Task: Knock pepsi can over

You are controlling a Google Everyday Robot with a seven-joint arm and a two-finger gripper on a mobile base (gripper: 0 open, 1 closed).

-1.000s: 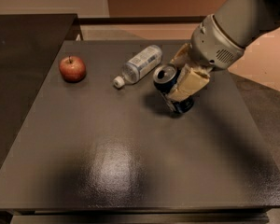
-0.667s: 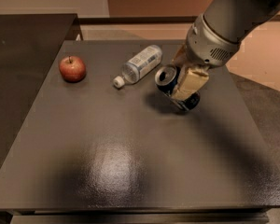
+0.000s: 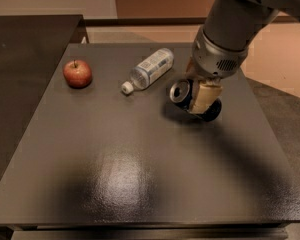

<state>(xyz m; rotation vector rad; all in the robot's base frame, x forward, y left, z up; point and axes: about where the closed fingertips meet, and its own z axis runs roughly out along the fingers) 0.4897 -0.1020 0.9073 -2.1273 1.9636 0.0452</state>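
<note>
The pepsi can (image 3: 181, 92) is dark navy with a silver top. It is tipped far over on the dark table (image 3: 140, 174), right of centre, with its top facing left toward the camera and its base (image 3: 212, 111) to the right. My gripper (image 3: 199, 93) comes down from the upper right on a grey arm (image 3: 225, 39) and is right at the can, touching it and covering its middle.
A clear plastic bottle (image 3: 151, 69) with a white cap lies on its side just left of the can. A red apple (image 3: 77, 73) sits at the far left of the table. A darker counter (image 3: 25, 44) adjoins the table's left side.
The can has leaned further over, its silver top turning more toward the camera. My gripper and arm have shifted slightly left with it. Bottle and apple have not moved.
</note>
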